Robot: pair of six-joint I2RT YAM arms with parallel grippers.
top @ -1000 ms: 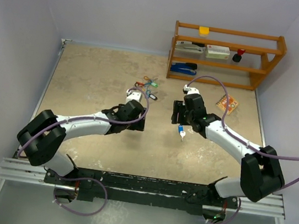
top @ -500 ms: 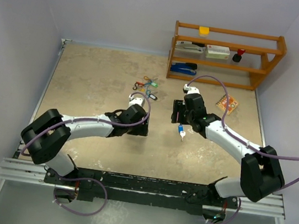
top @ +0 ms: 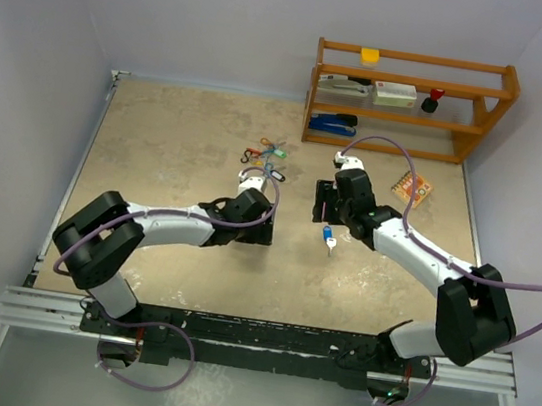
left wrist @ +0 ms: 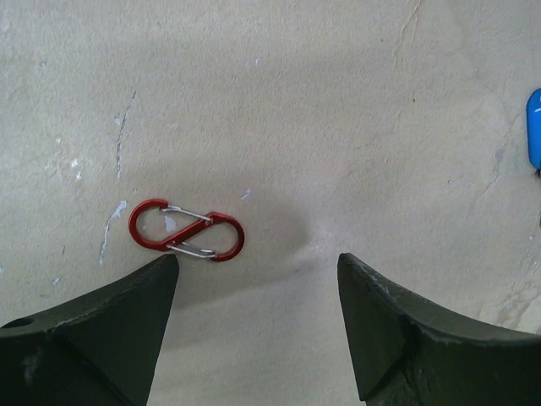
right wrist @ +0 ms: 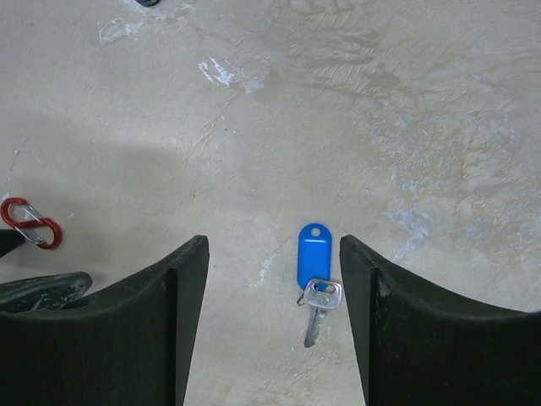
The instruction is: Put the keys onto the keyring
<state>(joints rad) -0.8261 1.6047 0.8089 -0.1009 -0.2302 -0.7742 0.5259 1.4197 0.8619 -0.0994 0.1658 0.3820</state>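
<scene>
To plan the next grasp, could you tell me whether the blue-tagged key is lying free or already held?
Lying free: the blue-tagged key rests flat on the table, the open right gripper not touching it.

Blue-tagged key (top: 328, 237) near right claw (top: 321, 204), tagged keys (top: 265, 157) farther back

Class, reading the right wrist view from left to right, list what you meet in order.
In order: red S-shaped clip → first pincer finger → blue-tagged key → second pincer finger.
</scene>
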